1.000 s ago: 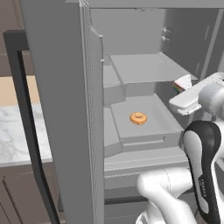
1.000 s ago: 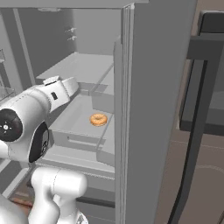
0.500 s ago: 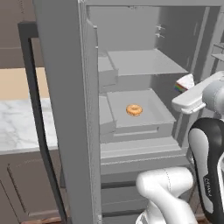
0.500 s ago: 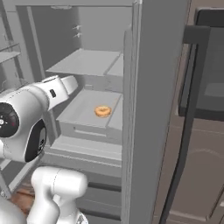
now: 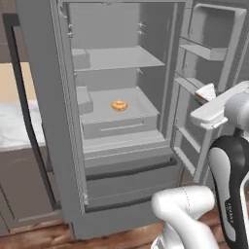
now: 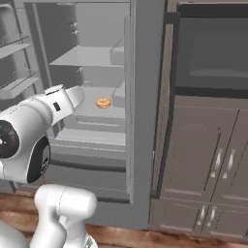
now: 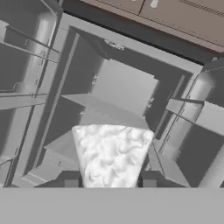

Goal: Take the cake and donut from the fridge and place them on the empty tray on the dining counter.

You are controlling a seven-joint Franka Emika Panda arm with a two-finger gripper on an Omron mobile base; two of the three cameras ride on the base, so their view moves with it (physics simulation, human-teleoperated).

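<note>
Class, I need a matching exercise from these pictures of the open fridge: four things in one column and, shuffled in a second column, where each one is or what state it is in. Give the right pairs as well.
Things
1. donut
2. cake
3. fridge
4. brown cabinets

Places or states
A. held between the gripper's fingers
B. beside the fridge, doors closed
C. lying on a shelf inside the fridge
D. doors standing open

Pairs: 1-C, 2-A, 3-D, 4-B
</note>
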